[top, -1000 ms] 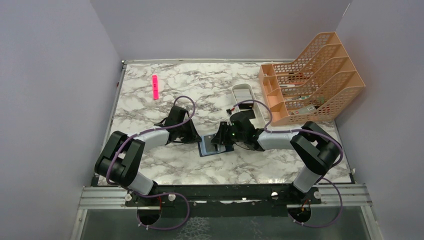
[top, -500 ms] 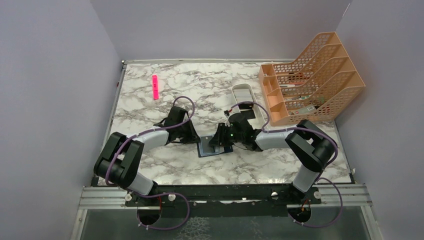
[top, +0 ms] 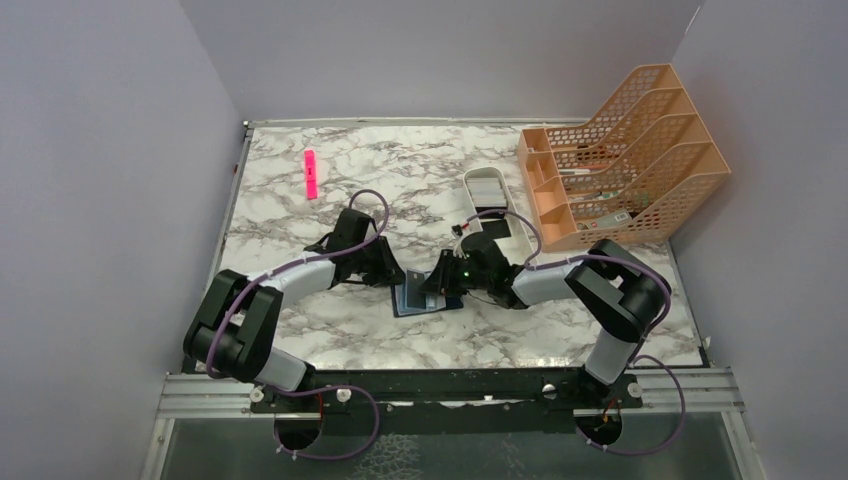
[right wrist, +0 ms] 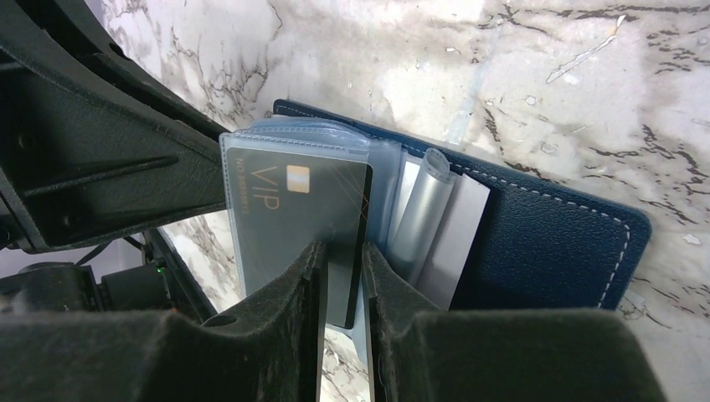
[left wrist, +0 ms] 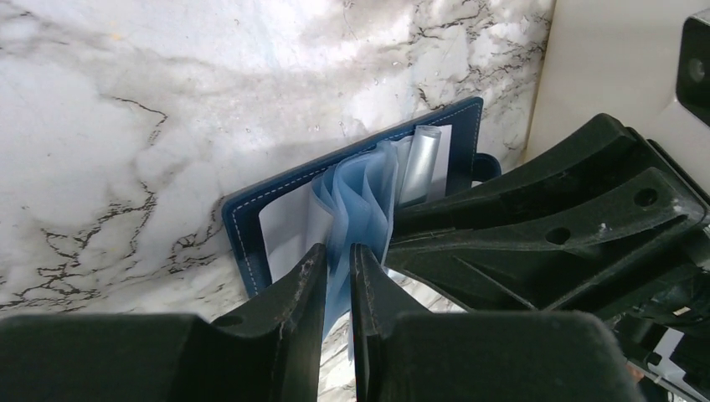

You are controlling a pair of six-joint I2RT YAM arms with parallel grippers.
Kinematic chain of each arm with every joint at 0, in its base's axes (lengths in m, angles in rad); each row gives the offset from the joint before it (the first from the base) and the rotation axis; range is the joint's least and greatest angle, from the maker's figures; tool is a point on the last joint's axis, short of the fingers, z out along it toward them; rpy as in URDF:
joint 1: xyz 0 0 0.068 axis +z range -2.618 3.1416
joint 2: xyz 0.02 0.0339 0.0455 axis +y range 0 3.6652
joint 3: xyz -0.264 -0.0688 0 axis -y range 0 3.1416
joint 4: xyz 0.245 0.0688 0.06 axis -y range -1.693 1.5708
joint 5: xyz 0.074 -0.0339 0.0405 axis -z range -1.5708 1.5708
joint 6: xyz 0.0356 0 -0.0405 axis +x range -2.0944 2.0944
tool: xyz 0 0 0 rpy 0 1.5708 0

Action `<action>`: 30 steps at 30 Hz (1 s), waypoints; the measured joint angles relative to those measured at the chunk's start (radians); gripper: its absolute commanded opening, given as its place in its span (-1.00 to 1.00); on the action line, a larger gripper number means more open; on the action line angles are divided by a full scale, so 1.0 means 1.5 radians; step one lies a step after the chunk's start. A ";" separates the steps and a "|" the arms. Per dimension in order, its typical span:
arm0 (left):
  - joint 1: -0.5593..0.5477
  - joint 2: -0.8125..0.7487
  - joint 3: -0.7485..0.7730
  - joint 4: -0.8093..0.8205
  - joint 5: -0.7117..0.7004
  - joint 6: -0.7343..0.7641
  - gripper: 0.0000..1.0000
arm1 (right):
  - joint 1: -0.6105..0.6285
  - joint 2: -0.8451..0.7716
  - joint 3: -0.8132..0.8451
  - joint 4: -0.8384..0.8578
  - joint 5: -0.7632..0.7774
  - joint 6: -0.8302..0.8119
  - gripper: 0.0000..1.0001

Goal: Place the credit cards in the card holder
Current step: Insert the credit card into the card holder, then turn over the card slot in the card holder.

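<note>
Navy card holder (right wrist: pixel 553 243), left tool (left wrist: pixel 337 258) pinching plastic sleeves (left wrist: pixel 360 193), right tool (right wrist: pixel 342 258) gripping black card (right wrist: pixel 310 209)

Left arm (top: pixel 300 271): elbow folded low at near left, forearm reaching inward. Left pincer (left wrist: pixel 337 251): fingers almost together, nipping a clear sleeve of the card holder (left wrist: pixel 243 228). Right arm (top: pixel 548 280): mirrored pose. Right pincer (right wrist: pixel 343 249): fingers pinching a black credit card (right wrist: pixel 301 201), tips just beside the left pincer's

Black card (right wrist: pixel 322 209) partly hidden.
</note>
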 measured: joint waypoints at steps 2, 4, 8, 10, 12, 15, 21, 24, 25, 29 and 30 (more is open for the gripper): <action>0.000 -0.001 0.000 0.000 0.005 -0.001 -0.58 | 0.000 0.003 -0.003 0.009 -0.003 0.005 -0.49; 0.001 -0.003 0.000 0.000 0.009 -0.001 -0.57 | 0.000 0.003 -0.005 0.014 -0.005 0.006 -0.44; -0.001 -0.005 0.000 -0.003 0.017 0.000 -0.54 | 0.000 0.001 -0.005 0.017 -0.005 0.005 -0.30; -0.001 -0.010 0.002 -0.015 0.016 0.004 -0.53 | 0.000 -0.005 -0.005 0.013 -0.004 0.001 -0.25; -0.004 -0.012 0.007 -0.029 0.016 0.010 -0.53 | 0.001 -0.014 -0.005 0.005 -0.001 -0.006 -0.21; -0.010 -0.012 0.020 -0.044 0.016 0.019 -0.51 | 0.002 -0.024 -0.005 -0.003 -0.001 -0.015 -0.15; -0.038 0.002 0.054 -0.072 -0.002 0.035 -0.47 | 0.003 -0.051 -0.004 -0.026 -0.001 -0.036 0.08; -0.053 0.011 0.070 -0.082 -0.011 0.038 -0.46 | 0.003 -0.068 -0.002 -0.035 0.001 -0.045 0.11; -0.056 0.013 0.073 -0.082 -0.012 0.038 -0.46 | 0.003 -0.073 -0.001 -0.037 0.001 -0.048 0.12; -0.067 0.020 0.085 -0.088 -0.024 0.040 -0.46 | 0.003 -0.081 0.004 -0.050 0.001 -0.052 0.14; -0.068 0.021 0.087 -0.090 -0.026 0.039 -0.46 | 0.003 -0.081 0.005 -0.054 0.002 -0.053 0.14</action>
